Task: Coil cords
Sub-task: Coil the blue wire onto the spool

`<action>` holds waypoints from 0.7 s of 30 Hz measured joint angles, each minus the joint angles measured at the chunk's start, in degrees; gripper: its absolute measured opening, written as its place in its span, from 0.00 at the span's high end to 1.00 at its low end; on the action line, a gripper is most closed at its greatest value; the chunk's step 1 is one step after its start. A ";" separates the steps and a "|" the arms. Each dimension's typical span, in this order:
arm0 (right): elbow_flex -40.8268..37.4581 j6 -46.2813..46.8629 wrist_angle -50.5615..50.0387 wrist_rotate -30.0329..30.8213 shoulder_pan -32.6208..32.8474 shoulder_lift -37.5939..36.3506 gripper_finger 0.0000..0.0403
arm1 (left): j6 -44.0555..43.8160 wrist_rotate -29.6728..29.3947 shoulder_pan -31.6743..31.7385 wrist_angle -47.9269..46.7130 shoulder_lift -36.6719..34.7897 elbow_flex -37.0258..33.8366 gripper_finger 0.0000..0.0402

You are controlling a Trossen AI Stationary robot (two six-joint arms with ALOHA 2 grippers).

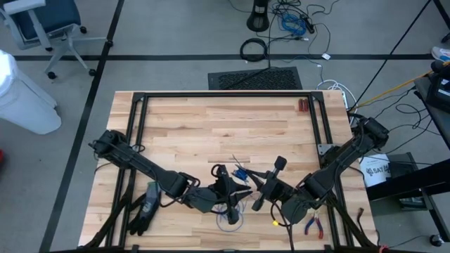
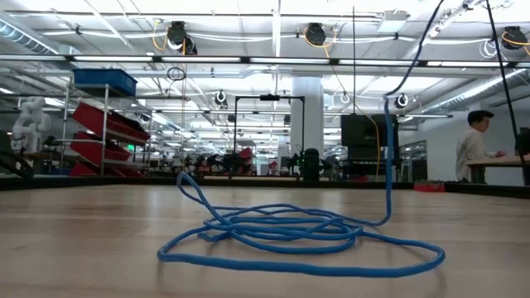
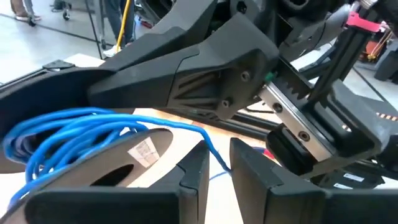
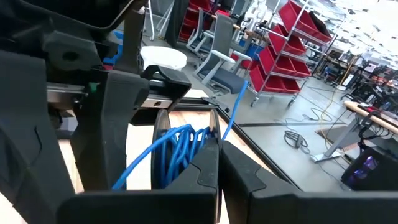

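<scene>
I am working over the pale butcher-block wooden surface (image 1: 211,126), and most of its far half is lying bare, so there is plenty of room to swing away from me. The near edge is closer and more crowded: a black fabric glove (image 1: 144,211) is sitting near the left arm, and red-handled pliers (image 1: 313,225) are lying beside the right arm, so I am keeping pulls off that strip.

Both arms are meeting high at the centre. The left claw (image 3: 217,177) is standing slightly spread with a strand of wire running past its tips, though I cannot tell whether it is pinching it. The right claw (image 4: 219,174) is pressed together, with blue loops bunched right behind it.

The thin blue flexible wire (image 2: 298,236) is lying in loose loops near the near edge, one strand rising upward. I am judging it light, limp and springy; bunching several loops together should hold better than taking one strand.
</scene>
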 joint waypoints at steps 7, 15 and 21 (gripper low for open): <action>0.00 -0.24 0.02 -1.56 0.64 -1.19 1.00 | 1.57 0.21 -1.52 -0.09 0.00 0.00 0.83; 0.00 -0.02 0.24 -4.14 1.86 -2.89 1.00 | 4.76 1.40 -0.91 4.51 1.09 0.00 0.83; 0.00 -1.50 1.22 -4.19 1.99 -3.05 1.00 | 7.63 6.51 0.04 10.99 3.52 0.00 0.83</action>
